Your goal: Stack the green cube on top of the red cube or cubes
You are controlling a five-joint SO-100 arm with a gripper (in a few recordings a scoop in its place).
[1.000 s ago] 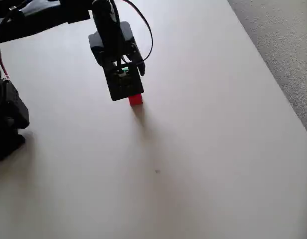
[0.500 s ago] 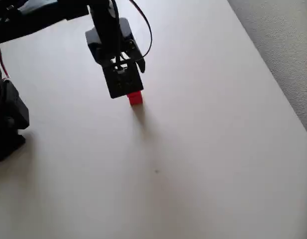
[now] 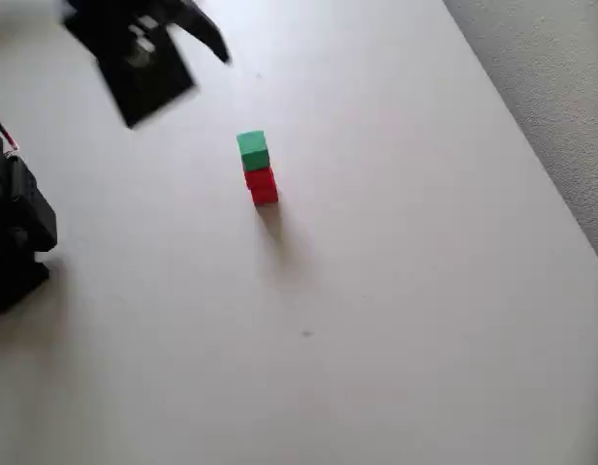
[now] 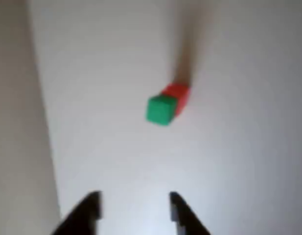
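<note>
Green cube (image 3: 252, 151) sits on top of the red cubes (image 3: 262, 185), a three-high column near the middle of the bench (image 3: 424, 291), slightly toward 12 o'clock in the overhead view. Stack looks done, judging from how it stands.

Gripper (image 4: 135, 208) is empty, fingers (image 4: 87, 210) spread apart with bare bench between them in the wrist view. In the overhead view the gripper (image 3: 143, 53) is well apart from the stack, off at about 10 o'clock from it, blurred.

Handling, as a guess: small, rigid, light blocks, matte faces so decent grip, not fragile. The column is narrow and tall for its footprint, so a sideways nudge would likely topple it. If regrasping the green one, take it on two opposite side faces, coming down from above, and keep clear of the red ones beneath.

Looks: green one is plain, flat colour, same size as each red. Edges look roughly aligned down the column; wrist view is too soft to confirm.
</note>
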